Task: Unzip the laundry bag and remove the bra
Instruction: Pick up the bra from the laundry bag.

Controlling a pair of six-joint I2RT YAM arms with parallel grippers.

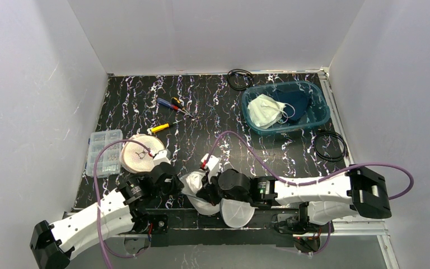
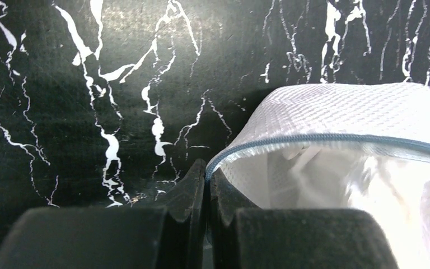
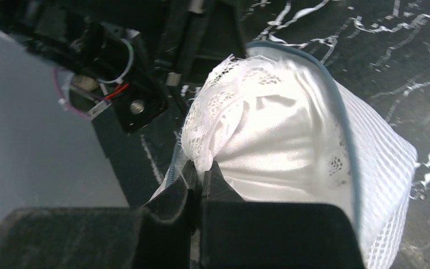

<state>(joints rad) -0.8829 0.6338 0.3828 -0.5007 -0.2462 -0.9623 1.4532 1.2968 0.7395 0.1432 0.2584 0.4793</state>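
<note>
White mesh laundry bag (image 2: pixel 341 109) lies unzipped at the tabletop's near edge, with the bra (image 3: pixel 269 140) showing at its mouth
The left fingers (image 2: pixel 189 188) are pinched tight on the bag's blue-trimmed rim, and the right fingers (image 3: pixel 219 188) are closed on the bra's lace edge where it bulges from the opening; the zip step looks done, and what I judge is left is drawing the bra clear of the bag. The tabletop (image 1: pixel 213 106) is black with white marble veins, boxed in by plain white walls (image 1: pixel 201 33), with a teal bin (image 1: pixel 319 120) near its far right corner and a clear parts box (image 1: pixel 103 151) at its left edge
</note>
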